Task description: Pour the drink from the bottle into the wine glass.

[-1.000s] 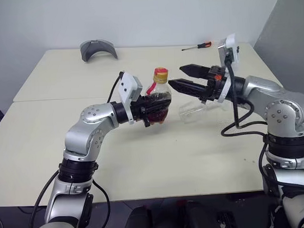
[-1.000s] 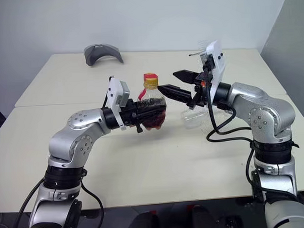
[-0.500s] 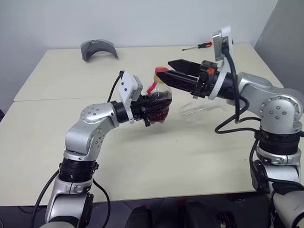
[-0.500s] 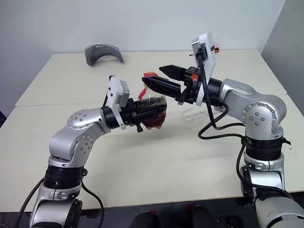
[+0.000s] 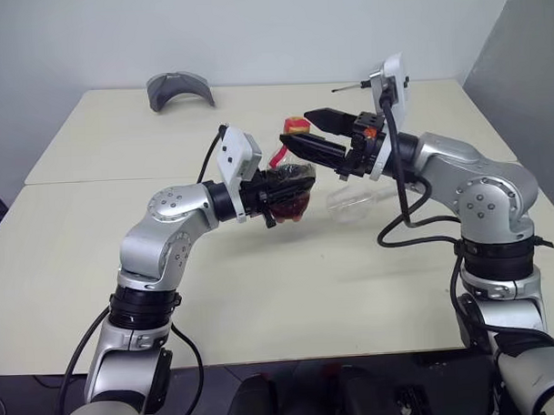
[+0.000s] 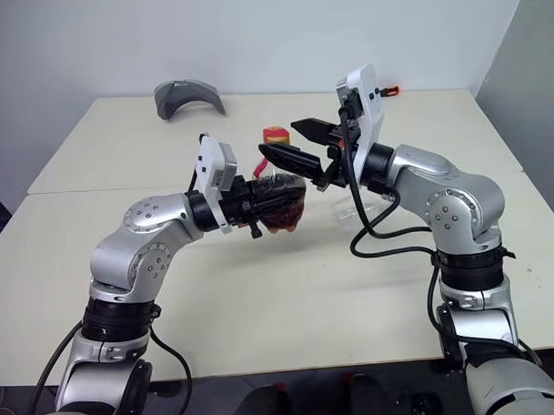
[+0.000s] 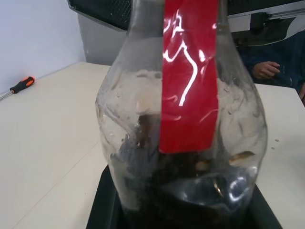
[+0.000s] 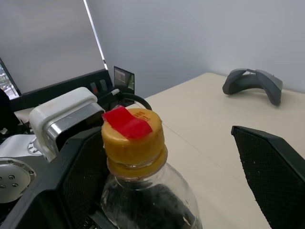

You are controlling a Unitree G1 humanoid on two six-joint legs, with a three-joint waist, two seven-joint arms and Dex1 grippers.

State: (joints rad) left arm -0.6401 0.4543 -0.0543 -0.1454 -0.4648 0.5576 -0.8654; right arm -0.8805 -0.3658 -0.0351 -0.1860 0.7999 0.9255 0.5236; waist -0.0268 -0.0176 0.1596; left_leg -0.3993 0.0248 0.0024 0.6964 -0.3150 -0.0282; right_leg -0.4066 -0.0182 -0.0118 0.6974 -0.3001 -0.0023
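Two pale cream tables (image 5: 96, 232) stand pushed together in front of a plain white wall. One grey curved thing (image 5: 178, 87) and one screwdriver (image 7: 20, 86) lie at the far side. One small clear bottle (image 5: 288, 175) is held up over the table by the left gripper (image 5: 278, 196), whose fingers pinch its round body. Dark drink (image 6: 279, 212) fills its lower part, and its yellow cap (image 8: 133, 136) is on. The right gripper (image 5: 301, 132) has its fingers (image 8: 269, 162) spread wide, one on each side of the cap, not squeezing it. One clear wine glass (image 5: 354, 203) lies on its side just behind the bottle.
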